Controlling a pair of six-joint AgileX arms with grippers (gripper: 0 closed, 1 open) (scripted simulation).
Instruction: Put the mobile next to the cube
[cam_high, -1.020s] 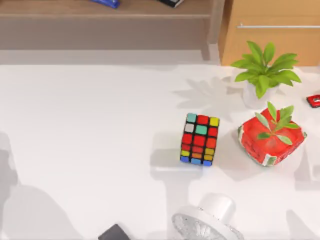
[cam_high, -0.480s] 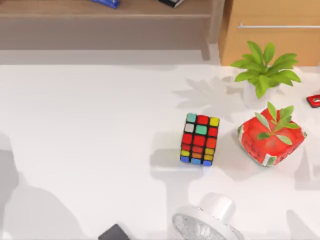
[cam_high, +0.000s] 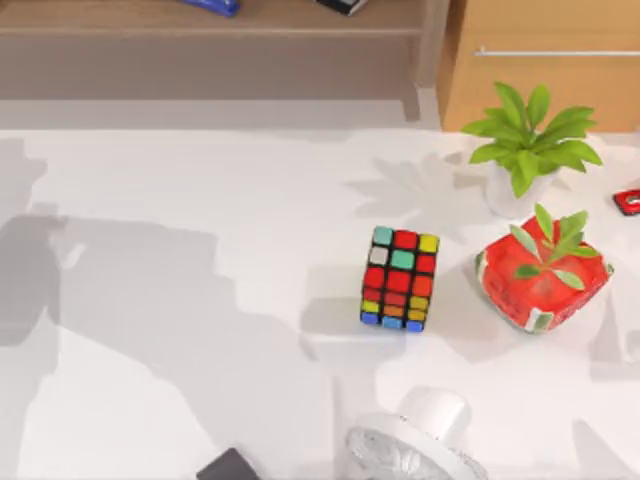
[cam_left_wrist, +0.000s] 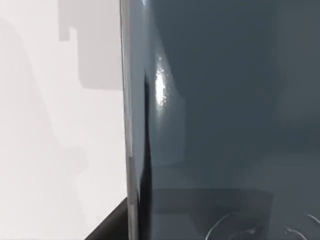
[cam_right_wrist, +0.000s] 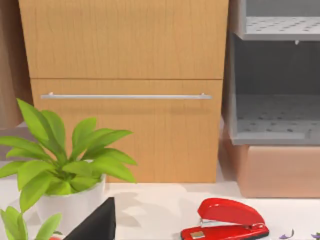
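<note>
Phone (cam_left_wrist: 225, 100): glossy dark face close against the left wrist camera, silver rim upright, apparently carried; grip itself hidden, cannot tell.
Cube (cam_high: 400, 278): upright mid-table, bare table (cam_high: 200, 200) to its left for the phone.
Red planter (cam_high: 543, 280): near the cube's right, crowding that side.
Right arm: parked, facing the cabinet (cam_right_wrist: 125, 75).

I see open table (cam_high: 200, 200) left of the cube (cam_high: 400, 278); the red planter (cam_high: 543, 280) crowds its right, a white fan (cam_high: 415, 450) sits below.
</note>
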